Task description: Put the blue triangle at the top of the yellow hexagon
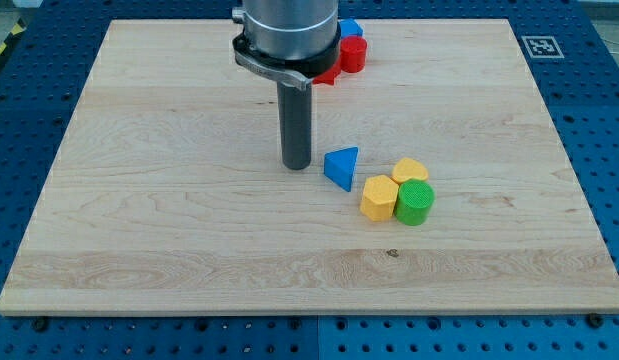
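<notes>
The blue triangle (342, 166) lies on the wooden board, just up and left of the yellow hexagon (379, 198); a small gap shows between them. My tip (297, 166) rests on the board just left of the blue triangle, very close to its left corner. A second yellow block (410, 170) sits up and right of the hexagon, and a green cylinder (414, 203) sits against the hexagon's right side.
At the view's top, partly hidden behind the arm's body (287, 30), are a red cylinder (352, 54), another red block (327, 74) and a blue block (349, 29). The wooden board (169, 200) lies on a blue perforated table.
</notes>
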Controlling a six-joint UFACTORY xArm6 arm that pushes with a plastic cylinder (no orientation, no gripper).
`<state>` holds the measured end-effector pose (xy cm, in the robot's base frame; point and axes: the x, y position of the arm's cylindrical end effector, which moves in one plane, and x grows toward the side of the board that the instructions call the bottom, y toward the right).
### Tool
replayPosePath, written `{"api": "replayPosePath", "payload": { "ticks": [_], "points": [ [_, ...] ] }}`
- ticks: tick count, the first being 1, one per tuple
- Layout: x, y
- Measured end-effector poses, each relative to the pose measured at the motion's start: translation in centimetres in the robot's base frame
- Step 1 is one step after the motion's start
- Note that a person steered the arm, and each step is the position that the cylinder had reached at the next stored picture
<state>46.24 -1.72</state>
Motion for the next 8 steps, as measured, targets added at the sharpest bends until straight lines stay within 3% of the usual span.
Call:
{"api": "replayPosePath", "payload": {
  "ticks": [6,7,8],
  "points": [
    [0.4,5.1],
    [-2.5,3.0],
    [-8.2,-0.3]
  ]
}}
